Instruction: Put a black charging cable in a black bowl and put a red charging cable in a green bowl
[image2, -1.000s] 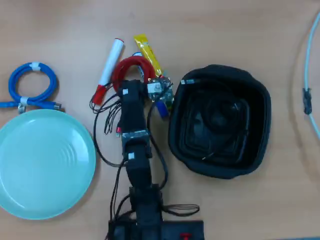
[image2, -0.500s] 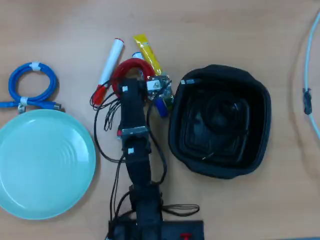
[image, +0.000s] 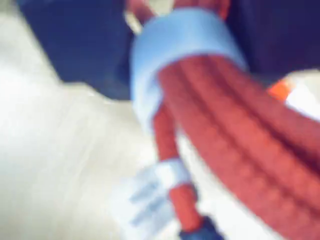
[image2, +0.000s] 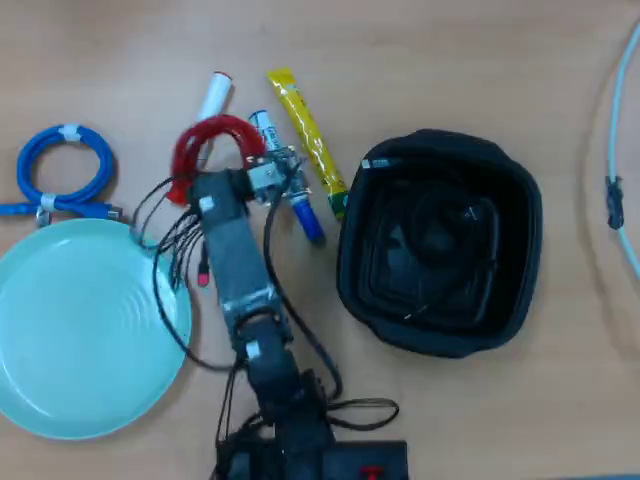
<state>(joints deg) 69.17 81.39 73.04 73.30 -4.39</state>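
In the overhead view my gripper (image2: 203, 172) is shut on the red charging cable (image2: 208, 133), a red ring lifted just right of the green bowl (image2: 85, 325). The wrist view shows that red charging cable (image: 235, 125) close and blurred, its white tie (image: 175, 40) between the dark jaws and its tail hanging down. The black bowl (image2: 440, 240) stands at the right. The black charging cable (image2: 440, 222) lies coiled inside it, hard to make out against the dark bottom. The pale green bowl holds nothing.
A blue coiled cable (image2: 65, 170) lies above the green bowl. A white marker (image2: 212, 97), a yellow tube (image2: 305, 130) and a blue-capped pen (image2: 290, 185) lie beside the gripper. The arm's loose black wires (image2: 165, 260) hang over the green bowl's right rim.
The arm has swung left, carrying the red cable away from the yellow tube and toward the green bowl. The pen and more of the tube are now uncovered.
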